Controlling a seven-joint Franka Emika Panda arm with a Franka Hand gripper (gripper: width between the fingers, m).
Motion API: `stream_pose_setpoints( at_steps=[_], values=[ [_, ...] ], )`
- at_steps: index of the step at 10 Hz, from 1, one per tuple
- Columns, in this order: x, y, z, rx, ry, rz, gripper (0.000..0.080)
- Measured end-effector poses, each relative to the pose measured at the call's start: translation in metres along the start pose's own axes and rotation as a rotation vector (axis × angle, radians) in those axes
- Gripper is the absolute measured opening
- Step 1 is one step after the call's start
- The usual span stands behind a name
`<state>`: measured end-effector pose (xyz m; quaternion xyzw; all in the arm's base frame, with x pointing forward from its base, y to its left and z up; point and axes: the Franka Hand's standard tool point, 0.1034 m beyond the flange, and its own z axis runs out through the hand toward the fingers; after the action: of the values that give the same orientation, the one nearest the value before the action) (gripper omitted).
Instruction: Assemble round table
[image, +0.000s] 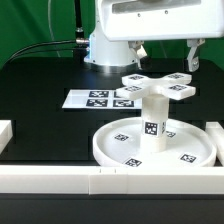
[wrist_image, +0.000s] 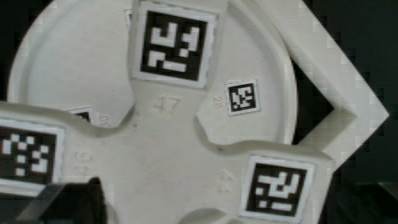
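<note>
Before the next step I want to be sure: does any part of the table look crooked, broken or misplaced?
Nothing stands out. The leg stands upright in the middle of the round disc, and the cross-shaped foot sits on top of it, looking level. No damage is visible.

Exterior view: bright, even light from above. White plastic runs near clipping. The top of the cross-shaped foot and the rim of the round disc lose surface detail. The black table reads as flat dark. A faint soft shadow lies on the disc floor around the leg. Resolution is low; tags look coarse but legible.

Wrist view: dimmer. The plastic looks grey, focus is soft overall, tag edges are fuzzy, and the lower corners fall dark.
</note>
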<state>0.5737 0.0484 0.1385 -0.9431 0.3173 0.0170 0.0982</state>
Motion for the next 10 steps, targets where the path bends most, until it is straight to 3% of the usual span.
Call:
stream_pose_setpoints(
  at_steps=[1,2,5,10],
  values=[
    [0.0004,0.0005,0.0,-0.005,0.003,-0.079,0.0649],
    [0.0029,0.0021,-0.0002,-0.029,0.015,-0.3,0.0649],
    [0.0038,-0.0007,-0.0023,-0.044,0.016,-0.646,0.0649],
    [0.0053,0.0018,-0.0007,-0.057,0.008,-0.998,0.0649]
  ],
)
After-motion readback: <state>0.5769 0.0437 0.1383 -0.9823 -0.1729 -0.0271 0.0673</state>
